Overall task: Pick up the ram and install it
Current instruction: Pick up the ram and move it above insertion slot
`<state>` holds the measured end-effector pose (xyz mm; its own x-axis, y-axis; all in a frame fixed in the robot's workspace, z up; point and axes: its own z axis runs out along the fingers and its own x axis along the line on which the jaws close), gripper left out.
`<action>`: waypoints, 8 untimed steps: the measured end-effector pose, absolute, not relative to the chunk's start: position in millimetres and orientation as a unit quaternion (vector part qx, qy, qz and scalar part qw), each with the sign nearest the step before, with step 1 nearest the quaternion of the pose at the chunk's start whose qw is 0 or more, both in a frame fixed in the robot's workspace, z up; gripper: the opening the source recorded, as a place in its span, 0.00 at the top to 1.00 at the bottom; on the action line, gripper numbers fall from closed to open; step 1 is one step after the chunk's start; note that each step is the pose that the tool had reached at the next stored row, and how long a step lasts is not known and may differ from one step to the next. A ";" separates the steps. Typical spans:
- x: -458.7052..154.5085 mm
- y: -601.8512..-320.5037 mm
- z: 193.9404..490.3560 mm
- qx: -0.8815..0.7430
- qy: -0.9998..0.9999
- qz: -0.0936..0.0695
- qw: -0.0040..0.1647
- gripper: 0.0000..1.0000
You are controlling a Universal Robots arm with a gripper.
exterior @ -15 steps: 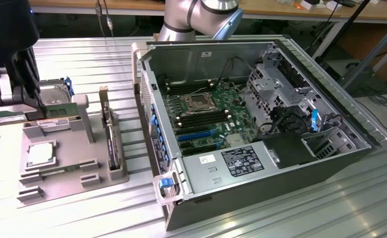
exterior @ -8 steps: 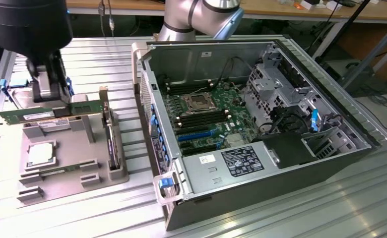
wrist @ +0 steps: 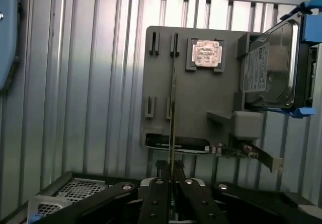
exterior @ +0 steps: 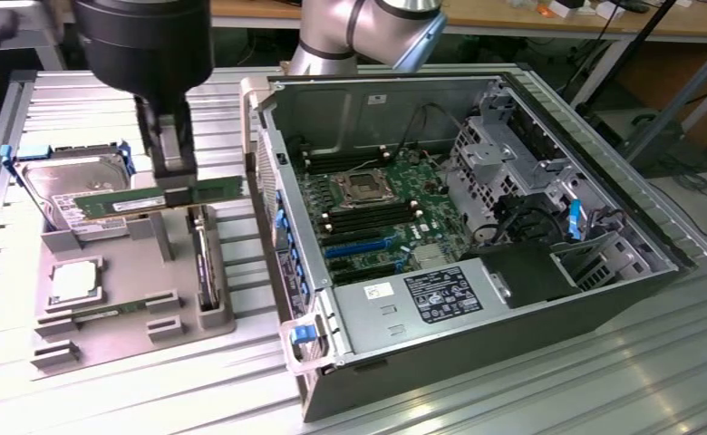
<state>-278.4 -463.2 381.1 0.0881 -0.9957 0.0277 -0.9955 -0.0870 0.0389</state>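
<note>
While the dark claw (exterior: 176, 188) pinches it, jaws nearly closed on its thin faces, the long, narrow green circuit-board ram (exterior: 118, 201) hangs almost level at the middle left of the exterior view, lifted clear of the grey moulded holder tray (exterior: 124, 304). From the wrist, the ram (wrist: 173, 118) appears edge-on, rising from the claw (wrist: 172, 196) above that tray (wrist: 201, 93). Just behind it in the exterior view stands a boxy silver hard drive (exterior: 70, 177) with blue rails; lower left on the tray lies a square silver processor chip (exterior: 73, 281). To the exterior view's right, the open black computer case (exterior: 329, 109) exposes its green motherboard (exterior: 384, 213), all resting on the ribbed metal surface (exterior: 547, 362).
</note>
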 end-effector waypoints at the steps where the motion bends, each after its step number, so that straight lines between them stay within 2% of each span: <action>1: -274.2 -463.2 381.1 0.737 -0.675 -0.003 0.024 0.86; 8: -226.7 -463.2 381.1 0.739 -0.674 -0.003 0.024 0.86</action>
<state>-226.7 -463.2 381.1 0.0919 -0.9954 0.0275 -0.9951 -0.0908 0.0396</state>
